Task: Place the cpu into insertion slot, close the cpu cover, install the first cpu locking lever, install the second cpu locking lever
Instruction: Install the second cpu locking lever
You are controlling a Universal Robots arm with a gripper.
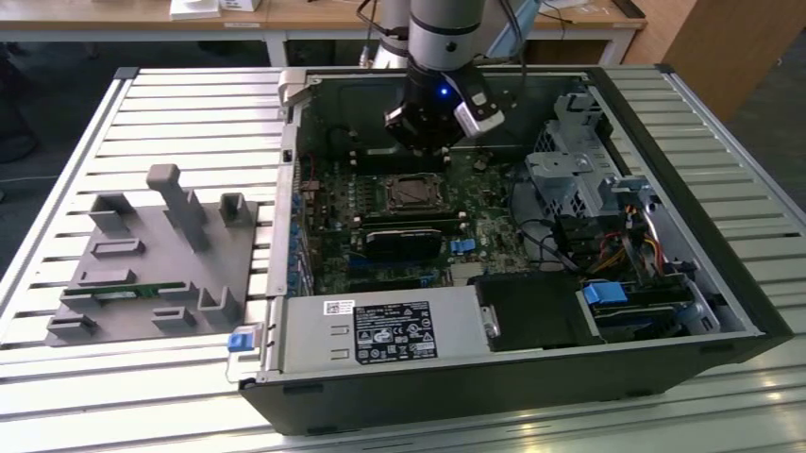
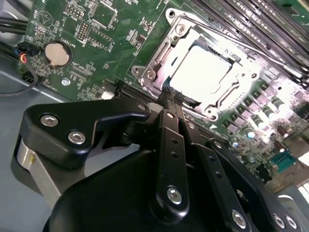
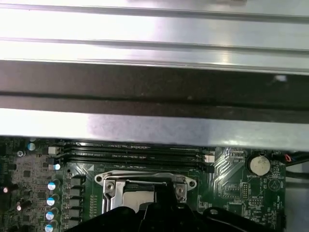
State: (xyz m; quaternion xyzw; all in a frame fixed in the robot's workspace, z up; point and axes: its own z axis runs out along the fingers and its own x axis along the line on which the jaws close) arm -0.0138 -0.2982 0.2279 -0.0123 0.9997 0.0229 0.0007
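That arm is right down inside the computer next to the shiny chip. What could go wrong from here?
The gripper sits right at the rim of the cpu cover, which lies over the cpu; a slip might scrape either. The green board around it is dense with small parts, so a sideways nudge could knock some.

This is a robotics lab or test workshop. An open desktop computer case (image 1: 504, 236) lies on its side on a work table (image 1: 189, 113) made of pale slatted aluminium profiles, its green motherboard (image 1: 377, 217) exposed. Beside the case, toward the exterior view's left, sits a grey fixture block (image 1: 151, 269) with upright pegs and slots. Beyond the case stand light wooden desks (image 1: 315, 19) on white legs, and a robot arm (image 1: 444, 38) reaches down over the case.
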